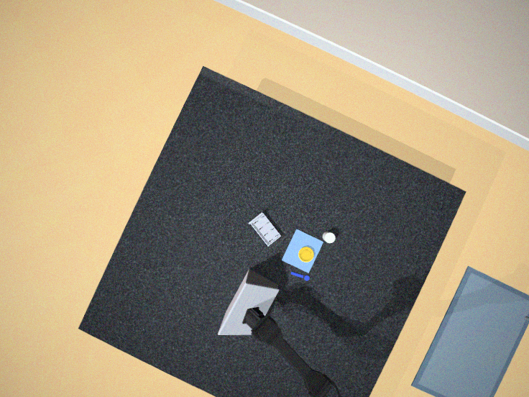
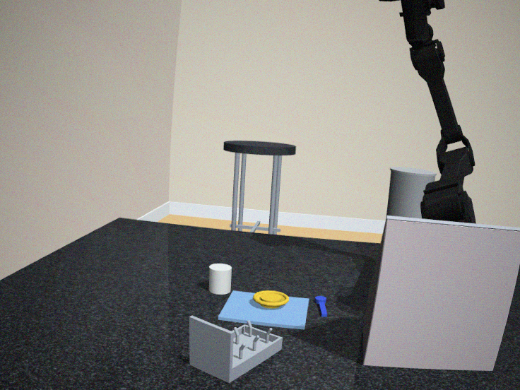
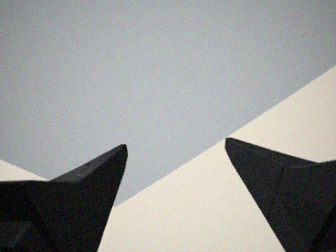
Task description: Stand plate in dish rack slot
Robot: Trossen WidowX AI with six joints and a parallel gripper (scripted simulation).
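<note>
A yellow plate (image 1: 305,254) (image 2: 270,299) lies flat on a light blue board (image 1: 292,252) (image 2: 239,314). The grey dish rack (image 1: 268,230) (image 2: 210,348) stands on the dark table, beside the board. It has a tall end wall and several short upright pegs, with nothing standing between them. My gripper (image 3: 176,146) is open and empty in the wrist view, with only plain wall and ceiling surfaces behind the fingers. The arm reaches straight up in the exterior view, so the gripper is far above the plate and rack; its fingertips are out of that view.
A white cylinder (image 1: 328,237) (image 2: 220,278) stands by one corner of the board. A blue spoon-like piece (image 1: 300,275) (image 2: 321,306) lies beside the board. A large pale box-like panel (image 1: 238,309) (image 2: 441,297) stands tall beside the arm's base. A stool (image 2: 259,148) is behind the table.
</note>
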